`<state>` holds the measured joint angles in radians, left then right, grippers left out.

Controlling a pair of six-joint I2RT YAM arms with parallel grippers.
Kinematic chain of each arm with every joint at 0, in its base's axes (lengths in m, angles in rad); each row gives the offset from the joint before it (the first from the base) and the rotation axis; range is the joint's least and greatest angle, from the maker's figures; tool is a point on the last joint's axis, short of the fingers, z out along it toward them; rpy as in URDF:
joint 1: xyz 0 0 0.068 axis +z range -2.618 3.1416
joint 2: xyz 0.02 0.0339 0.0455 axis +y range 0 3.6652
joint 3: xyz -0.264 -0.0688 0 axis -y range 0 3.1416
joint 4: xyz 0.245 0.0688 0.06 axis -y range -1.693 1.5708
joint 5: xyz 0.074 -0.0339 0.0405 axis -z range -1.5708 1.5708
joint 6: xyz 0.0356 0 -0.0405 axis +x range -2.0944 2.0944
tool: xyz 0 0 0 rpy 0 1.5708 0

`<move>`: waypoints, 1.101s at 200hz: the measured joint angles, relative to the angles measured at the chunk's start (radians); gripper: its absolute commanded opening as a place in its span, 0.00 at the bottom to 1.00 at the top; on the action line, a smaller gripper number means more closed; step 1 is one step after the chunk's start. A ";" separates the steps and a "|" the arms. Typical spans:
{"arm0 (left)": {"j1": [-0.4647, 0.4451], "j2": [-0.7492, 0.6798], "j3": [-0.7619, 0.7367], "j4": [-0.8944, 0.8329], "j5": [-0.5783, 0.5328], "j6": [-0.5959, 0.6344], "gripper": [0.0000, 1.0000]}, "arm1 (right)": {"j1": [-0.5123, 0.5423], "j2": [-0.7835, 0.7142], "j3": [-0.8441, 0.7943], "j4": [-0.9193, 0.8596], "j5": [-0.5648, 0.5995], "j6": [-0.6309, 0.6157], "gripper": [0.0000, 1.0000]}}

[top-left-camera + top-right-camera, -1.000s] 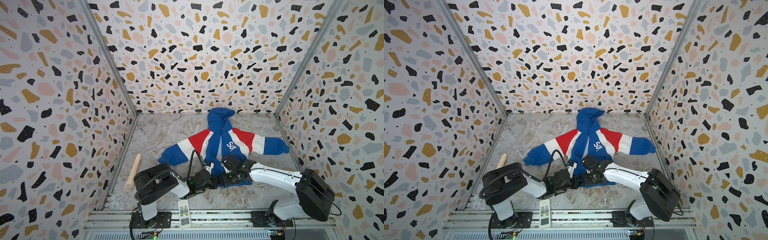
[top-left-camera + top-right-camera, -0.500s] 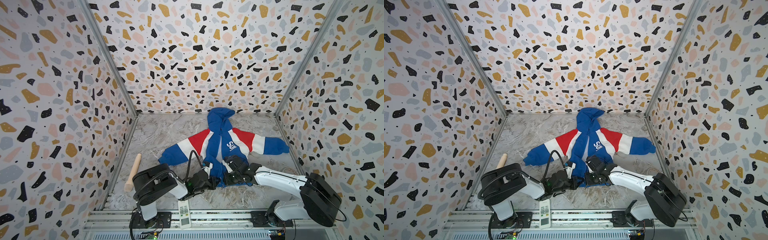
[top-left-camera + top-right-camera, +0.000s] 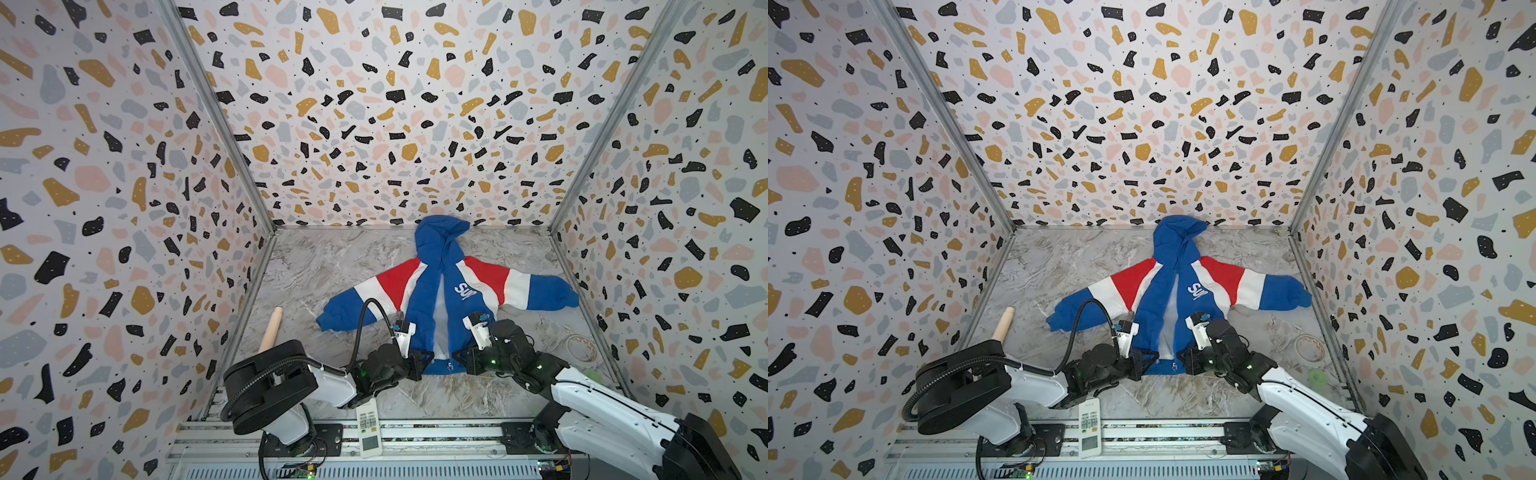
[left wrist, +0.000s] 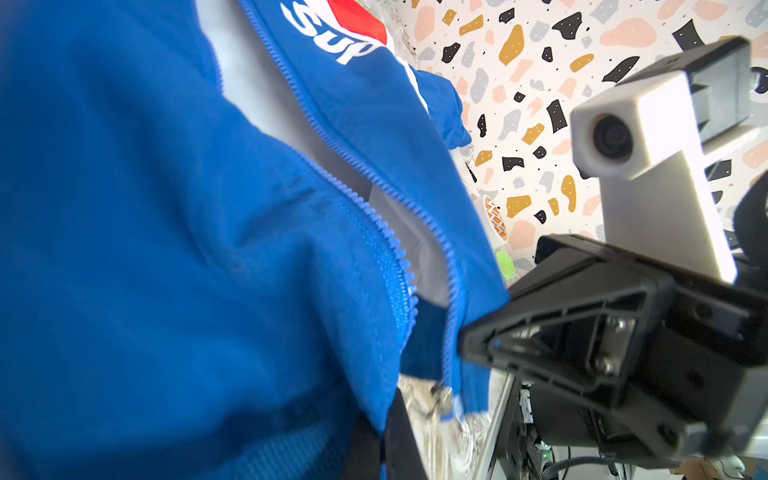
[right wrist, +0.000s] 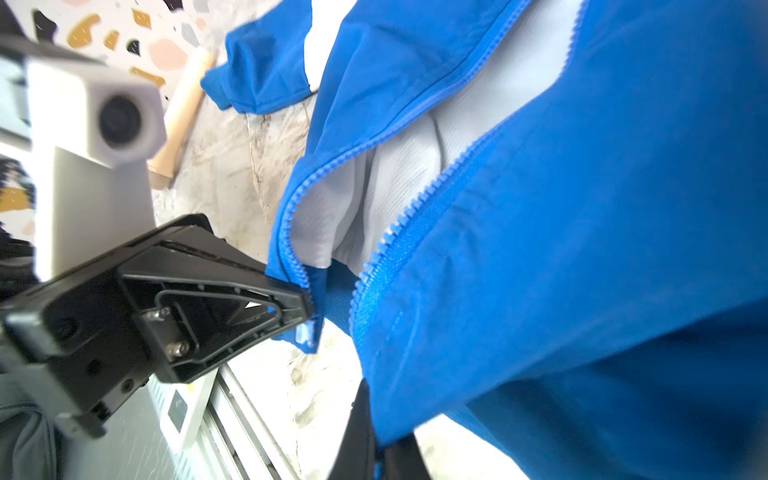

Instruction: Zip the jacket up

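The jacket (image 3: 420,297) (image 3: 1152,299) lies flat on the marble floor with its hood toward the back wall. It is blue, its sleeves are striped red and white, and its front is unzipped with white lining showing. My left gripper (image 3: 424,358) (image 3: 1147,360) is shut on the bottom hem of the left front panel. My right gripper (image 3: 458,357) (image 3: 1182,358) is shut on the hem of the right panel. In the left wrist view my gripper (image 4: 380,451) pinches blue fabric (image 4: 166,249) beside the open zipper teeth (image 4: 400,257). In the right wrist view my gripper (image 5: 376,453) pinches blue fabric (image 5: 582,249) likewise.
A wooden pin (image 3: 272,328) lies by the left wall. A white remote (image 3: 369,428) rests on the front rail. A tape ring (image 3: 581,345) and a small green object (image 3: 593,376) sit near the right wall. Patterned walls enclose three sides.
My right gripper has shut on the right panel's hem, and its arm has swung toward the front edge. The left gripper has kept its hold and risen a little.
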<state>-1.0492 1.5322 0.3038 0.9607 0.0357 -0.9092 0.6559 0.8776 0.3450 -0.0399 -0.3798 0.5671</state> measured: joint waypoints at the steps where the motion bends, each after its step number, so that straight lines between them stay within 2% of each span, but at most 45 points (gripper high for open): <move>1: 0.000 0.000 -0.002 0.003 0.000 0.000 0.00 | -0.002 -0.002 -0.002 0.002 -0.001 0.000 0.00; 45: 0.002 -0.001 -0.089 0.183 0.030 -0.032 0.00 | -0.058 -0.095 -0.131 0.148 -0.115 -0.019 0.00; 81: 0.007 -0.024 -0.125 0.298 0.046 -0.048 0.00 | -0.063 -0.117 -0.146 0.240 -0.166 -0.048 0.00; 124: 0.008 -0.063 -0.111 0.322 0.052 -0.038 0.00 | -0.070 -0.119 -0.142 0.292 -0.224 -0.069 0.00; 220: 0.008 -0.101 -0.122 0.350 0.026 -0.008 0.00 | -0.128 -0.088 -0.142 0.460 -0.460 -0.042 0.00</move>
<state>-1.0416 1.4307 0.1818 1.3109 0.0612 -0.9169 0.5282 0.7895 0.2035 0.4206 -0.8394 0.5255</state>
